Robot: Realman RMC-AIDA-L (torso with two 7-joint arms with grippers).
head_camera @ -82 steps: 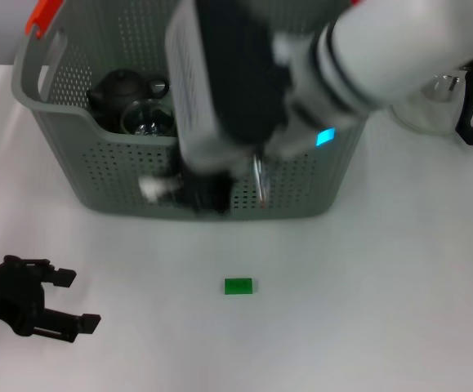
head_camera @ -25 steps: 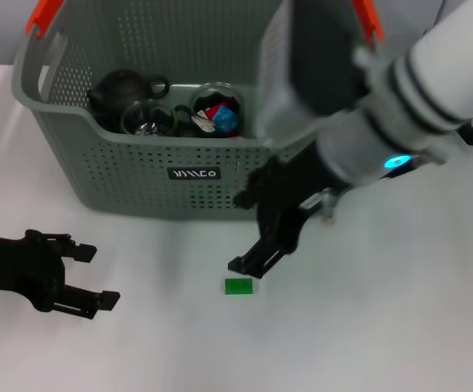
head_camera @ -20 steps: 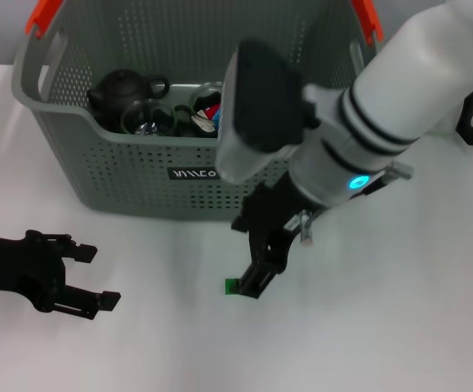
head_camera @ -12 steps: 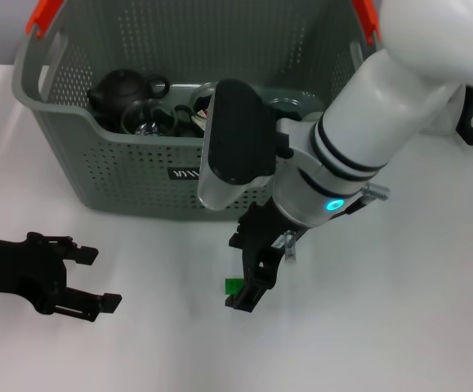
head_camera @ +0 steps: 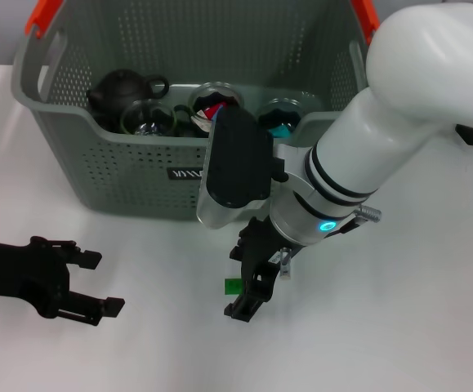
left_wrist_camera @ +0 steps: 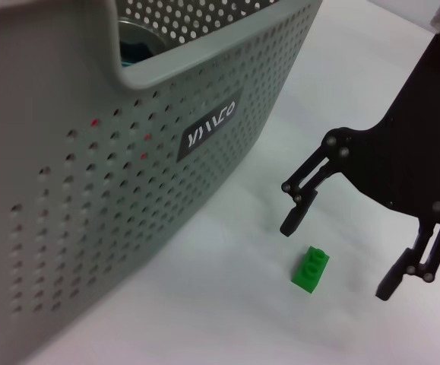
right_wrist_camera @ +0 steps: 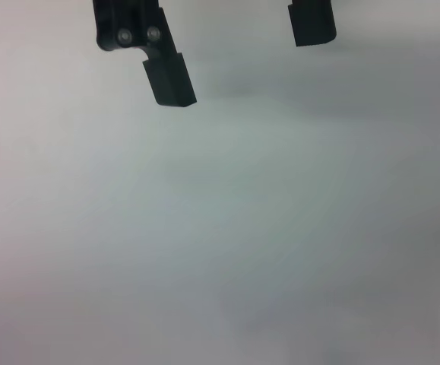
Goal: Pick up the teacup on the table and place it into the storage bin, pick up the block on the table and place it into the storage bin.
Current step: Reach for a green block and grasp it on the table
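Your right pincer point(left_wrist_camera: 356, 228) hangs over the green block point(left_wrist_camera: 311, 268) with jaws apart, the block between them on the table point(head_camera: 399, 327) just before the storage bin point(head_camera: 130, 175). Judged light, rigid, slick plastic: grip its long flat sides. Left pincer point(head_camera: 89, 296) idles open, well apart.

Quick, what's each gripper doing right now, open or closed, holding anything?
Left gripper: open, empty, low over the white table.
Right gripper: open, empty, fingers straddling the small green block.
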